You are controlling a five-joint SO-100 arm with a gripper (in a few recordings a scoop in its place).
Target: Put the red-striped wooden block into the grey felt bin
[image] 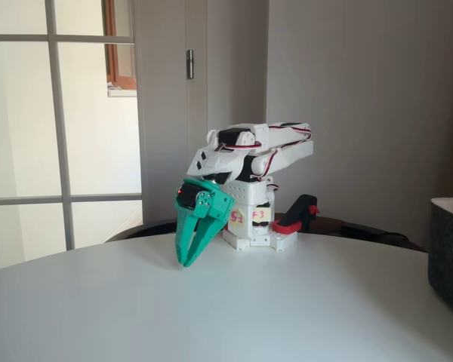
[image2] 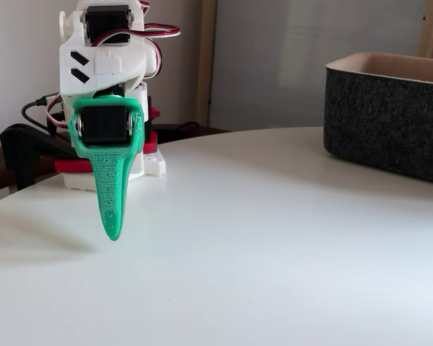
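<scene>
While the white arm (image: 249, 162) sits folded over its base (image: 251, 226), the green gripper (image: 187, 260) hangs tip-down just above the white table (image: 211, 302), in front of the base. Its fingers lie close together with nothing between them; in the other fixed view the gripper (image2: 112, 232) shows edge-on as one tapering blade, so the gap cannot be judged there. A red and black clamp (image: 296, 215) grips the table edge beside the base, and a glazed door (image: 60, 128) and a grey wall stand behind. Nothing lies on the tabletop between gripper and bin. The bin (image2: 386, 112) stands well apart from the gripper, at the right edge in both fixed views (image: 449, 253). I cannot see the block.
</scene>
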